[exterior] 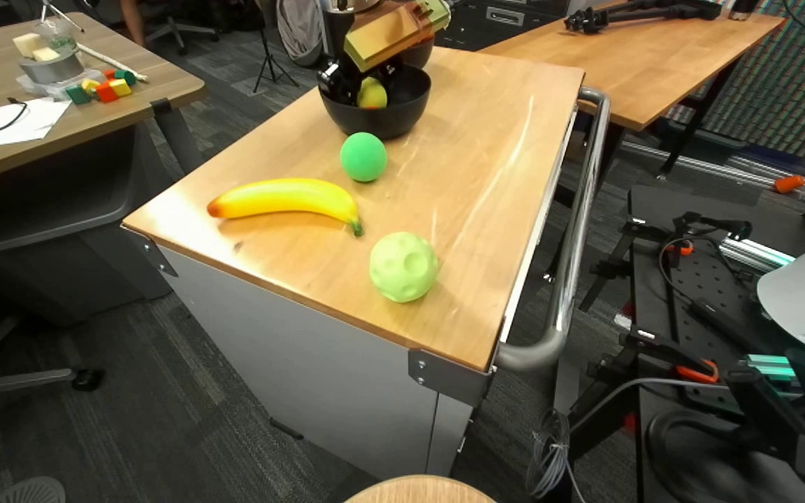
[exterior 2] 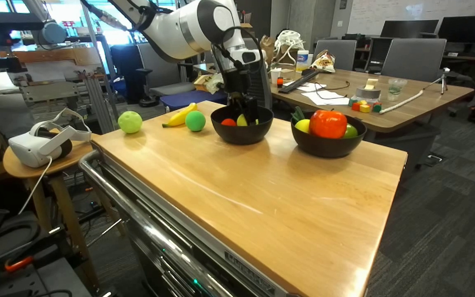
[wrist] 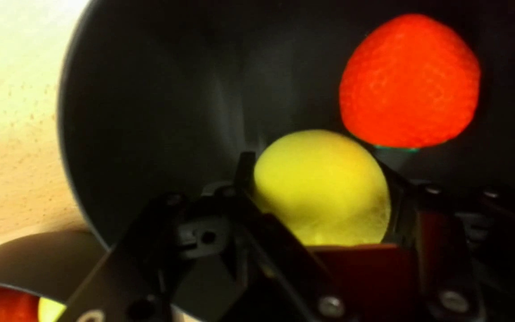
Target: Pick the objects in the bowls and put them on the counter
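Note:
In the wrist view my gripper point(wrist: 319, 172) reaches down into a black bowl point(exterior 2: 241, 136), its two fingers pressed against opposite sides of a yellow-green round fruit point(wrist: 322, 188). An orange-red fruit point(wrist: 409, 85) lies beside it in the same bowl. The second black bowl point(exterior 2: 328, 147) holds a large red fruit point(exterior 2: 328, 123), a yellow fruit point(exterior 2: 302, 126), a green fruit point(exterior 2: 350, 131) and something dark green. On the wooden counter point(exterior: 479, 175) rest a yellow banana point(exterior: 284, 195), a bright green ball point(exterior: 363, 157) and a pale green dimpled ball point(exterior: 403, 267).
A metal rail handle point(exterior: 588, 209) runs along one side of the counter. The bowl's wall surrounds my fingers closely. A stool with a white headset point(exterior 2: 43, 144) stands off one corner, and a cluttered desk point(exterior 2: 419, 103) is behind.

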`<state>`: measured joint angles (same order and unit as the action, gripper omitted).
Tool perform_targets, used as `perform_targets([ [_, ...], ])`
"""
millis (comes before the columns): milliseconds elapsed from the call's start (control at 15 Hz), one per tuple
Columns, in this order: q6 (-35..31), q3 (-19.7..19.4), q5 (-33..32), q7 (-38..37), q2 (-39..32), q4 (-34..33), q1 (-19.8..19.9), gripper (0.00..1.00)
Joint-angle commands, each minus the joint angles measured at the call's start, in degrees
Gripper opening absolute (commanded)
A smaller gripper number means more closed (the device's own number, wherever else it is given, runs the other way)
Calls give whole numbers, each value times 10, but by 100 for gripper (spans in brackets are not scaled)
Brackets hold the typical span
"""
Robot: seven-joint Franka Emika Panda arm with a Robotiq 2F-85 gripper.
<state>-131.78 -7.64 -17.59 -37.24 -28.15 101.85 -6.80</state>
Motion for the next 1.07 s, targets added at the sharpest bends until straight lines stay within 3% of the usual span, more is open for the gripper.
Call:
perform_targets([
  [0, -18, -6, -4, -6, 48, 32, -8, 28],
  [133, -16, 0, 0, 5, 84, 51, -7, 22],
  [267, 10, 13, 7, 27, 136, 80, -7, 22],
  [600, -8, 52, 28, 39, 280, 208, 1, 22],
  [800, -33, 83, 78, 44, 331, 284, 1, 22],
  [1000, -86, 112, 151, 70, 332, 346, -5, 22],
])
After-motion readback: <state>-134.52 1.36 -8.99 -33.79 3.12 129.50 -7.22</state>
